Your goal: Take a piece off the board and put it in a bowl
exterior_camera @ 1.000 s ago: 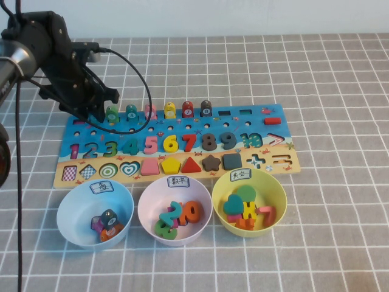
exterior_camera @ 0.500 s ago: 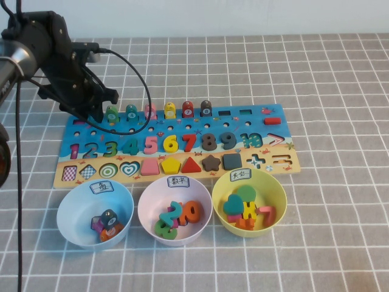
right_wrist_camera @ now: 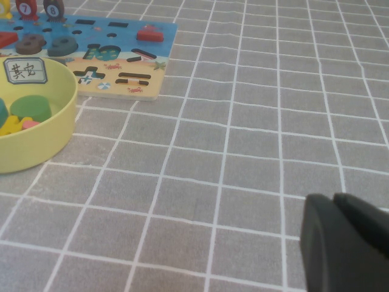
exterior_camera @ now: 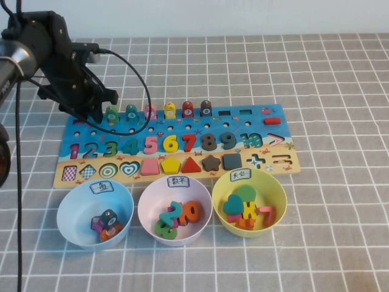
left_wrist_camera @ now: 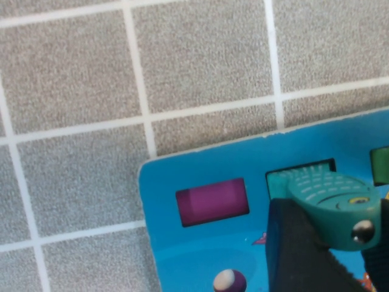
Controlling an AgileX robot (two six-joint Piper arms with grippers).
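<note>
The left gripper (exterior_camera: 104, 114) sits at the far left end of the board (exterior_camera: 255, 118), jaws closed on the teal piece (left_wrist_camera: 331, 204), which is wedged between its pads. The right gripper (right_wrist_camera: 346, 243) is cut off over bare counter (right_wrist_camera: 243, 121); it is shut and empty. Nothing has shifted since half a second ago.

The board (exterior_camera: 176, 146) carries a row of big coloured numbers, 1 through 10, reading left to right, with a plus sign (exterior_camera: 256, 162), an equals-like pair of bars (exterior_camera: 281, 160) and a ">" sign (exterior_camera: 276, 139) at its right end. Two pegs in its far row show "7" (exterior_camera: 188, 111) and "8" (exterior_camera: 206, 110) (the other peg marks are too small to read). Loose numbers lie in the pink bowl (exterior_camera: 146, 210). Each bowl rim has a white handwritten label in Chinese characters; I cannot read them with confidence.
</note>
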